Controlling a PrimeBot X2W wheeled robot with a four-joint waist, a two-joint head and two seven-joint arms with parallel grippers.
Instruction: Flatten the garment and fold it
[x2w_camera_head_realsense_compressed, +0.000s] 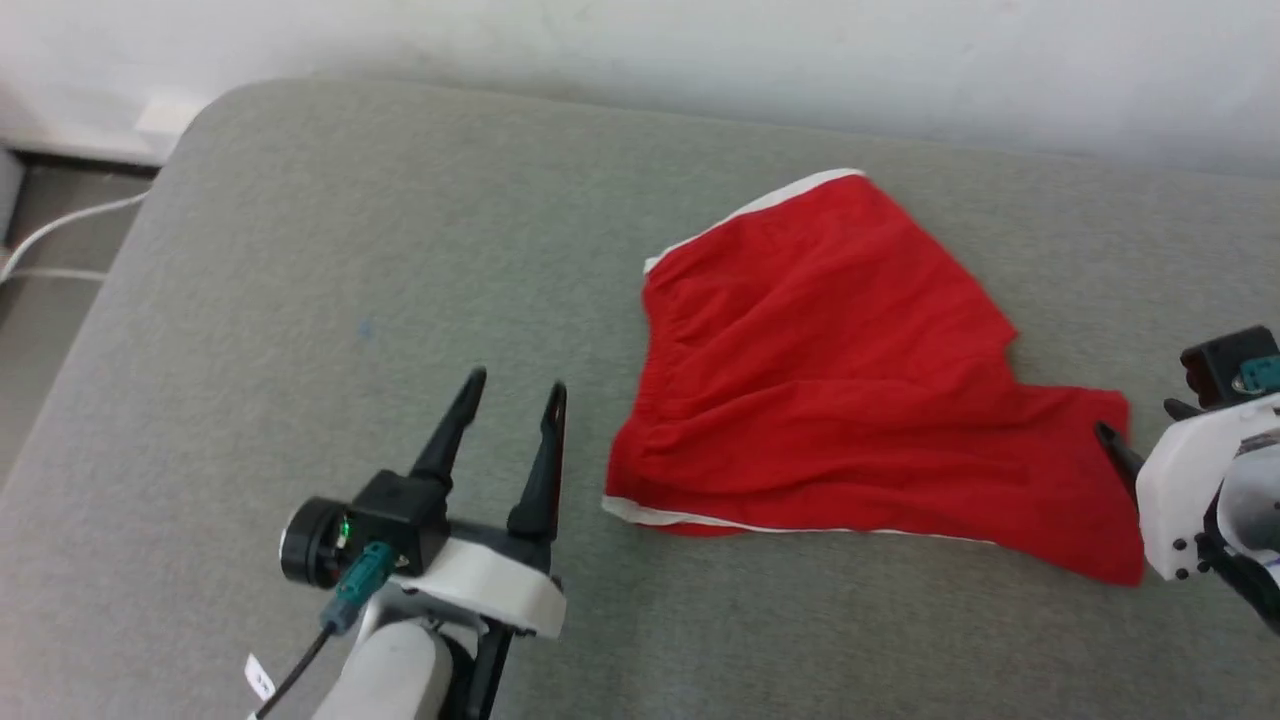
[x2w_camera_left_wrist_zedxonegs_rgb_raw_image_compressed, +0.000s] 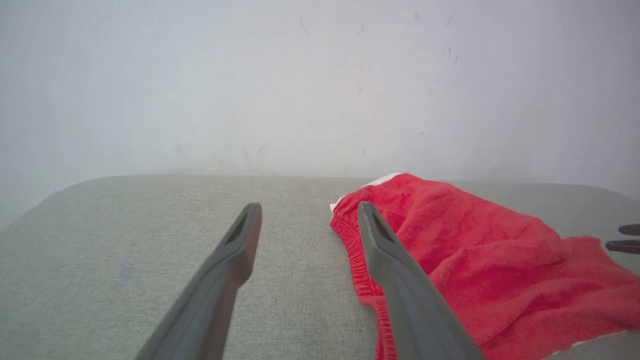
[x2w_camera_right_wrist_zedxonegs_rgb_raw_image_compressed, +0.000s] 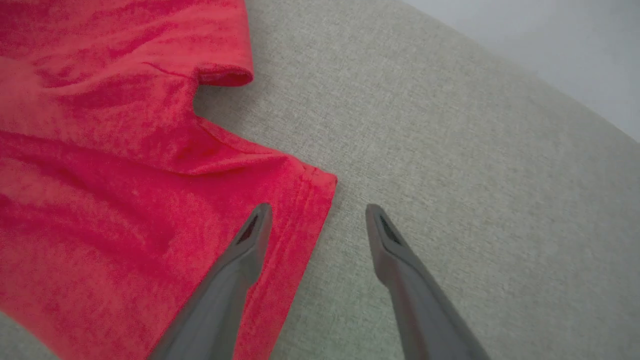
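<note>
**Two sets of jaws apart, garment not yet flat**

The left gripper (x2w_camera_head_realsense_compressed: 518, 380) hovers with jaws spread, just beside the waistband edge of the garment (x2w_camera_head_realsense_compressed: 830, 390). The right gripper (x2w_camera_right_wrist_zedxonegs_rgb_raw_image_compressed: 317, 207), jaws likewise apart, straddles a leg hem. The red shorts lie rumpled on the grey bench (x2w_camera_head_realsense_compressed: 300, 250). Flattening seems the step in hand; next, each gripper likely needs to pinch its edge and draw outward.
</note>
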